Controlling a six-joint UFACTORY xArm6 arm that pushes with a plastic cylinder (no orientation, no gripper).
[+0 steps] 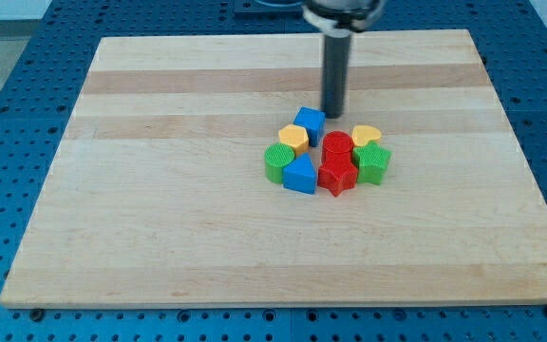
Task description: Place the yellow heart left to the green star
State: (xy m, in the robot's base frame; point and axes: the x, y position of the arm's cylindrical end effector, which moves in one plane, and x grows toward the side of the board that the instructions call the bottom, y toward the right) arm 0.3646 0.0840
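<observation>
**Mia:** What did you see on the wooden board [160,190]?

**Ben:** There was a bunch of little blocks, all huddled close together, a bit right of the middle. My tip [331,115] was down on the board at about 12 o'clock from the bunch.

**Mia:** Was the tip touching a block?

**Ben:** It was just beside the blue cube [309,124], at the cube's 2 o'clock. I could not tell if they touched.

**Mia:** Could the tool open or shut?

**Ben:** No. It was only a straight dark rod. It had no parts to pull apart or squeeze together, and it held nothing.

**Mia:** Where was the yellow heart [367,134]?

**Ben:** It sat at 12 o'clock from the green star [372,162], right up against it. My tip was at the heart's 10 o'clock, near but apart.

**Mia:** What else was in the bunch?

**Ben:** A red round block [338,145] was at 9 o'clock from the heart. A red star [336,176] was at 9 o'clock from the green star, touching it. A blue block [300,176] with a pointed top sat at 9 o'clock from the red star. A green round block [278,161] was at the far 9 o'clock side. A yellow block [293,139] sat at 7 o'clock from the blue cube.
</observation>
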